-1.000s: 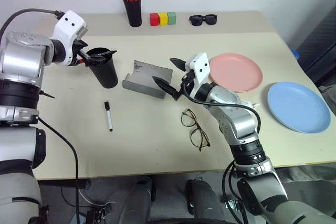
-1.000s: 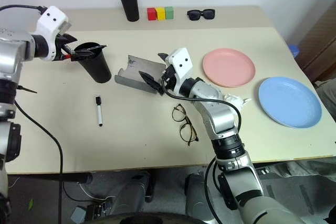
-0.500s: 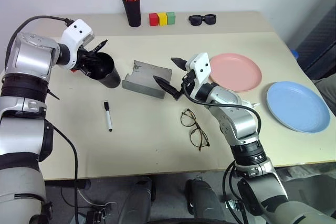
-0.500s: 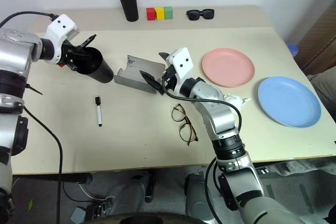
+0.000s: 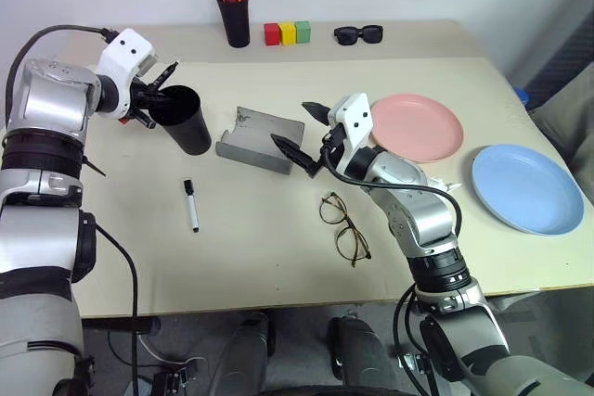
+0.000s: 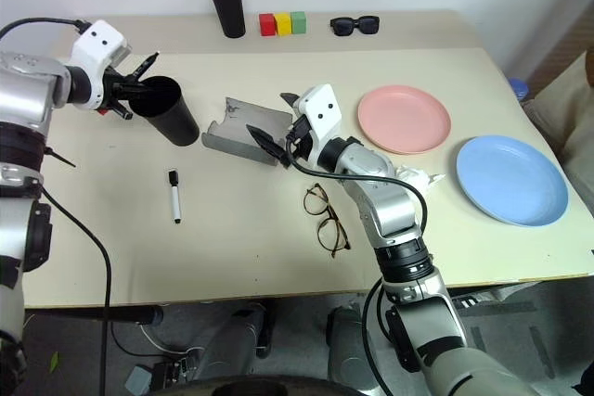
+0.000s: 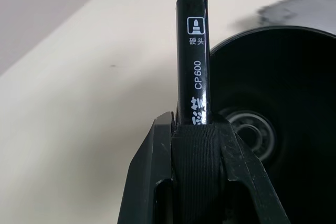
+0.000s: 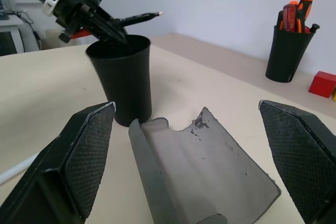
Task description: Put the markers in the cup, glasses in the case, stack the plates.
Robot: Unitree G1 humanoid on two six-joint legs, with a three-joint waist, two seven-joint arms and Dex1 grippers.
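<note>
- Glasses (image 5: 344,226): lying unfolded on the table (image 5: 278,257), nearest the front edge, just beside the right arm.
- White marker (image 5: 190,204): flat on the table, left of the glasses and in front of the cup, apart from both.
- Blue plate (image 5: 527,188): on the table at the right, unstacked.
- Right gripper (image 5: 302,136): hovers just above the right end of the case, fingers spread wide with nothing between them.
- Case (image 5: 260,139): grey, lying open at mid-table between cup and pink plate.
- Pink plate (image 5: 417,127): right of the case, beside the blue plate without touching it.
- Cup (image 5: 182,119): black, upright, left of the case.
- Left gripper (image 5: 153,99): at the cup's left rim, jaws clamped on the black marker (image 7: 193,51); the marker's tip points up outside the cup's mouth, red end behind the fingers.
- Pen holder (image 5: 234,18): at the far edge, orange-handled tools inside.
- Blocks (image 5: 288,33): red, yellow and green in a row, right of the holder.
- Sunglasses (image 5: 358,34): black, right of the blocks.
</note>
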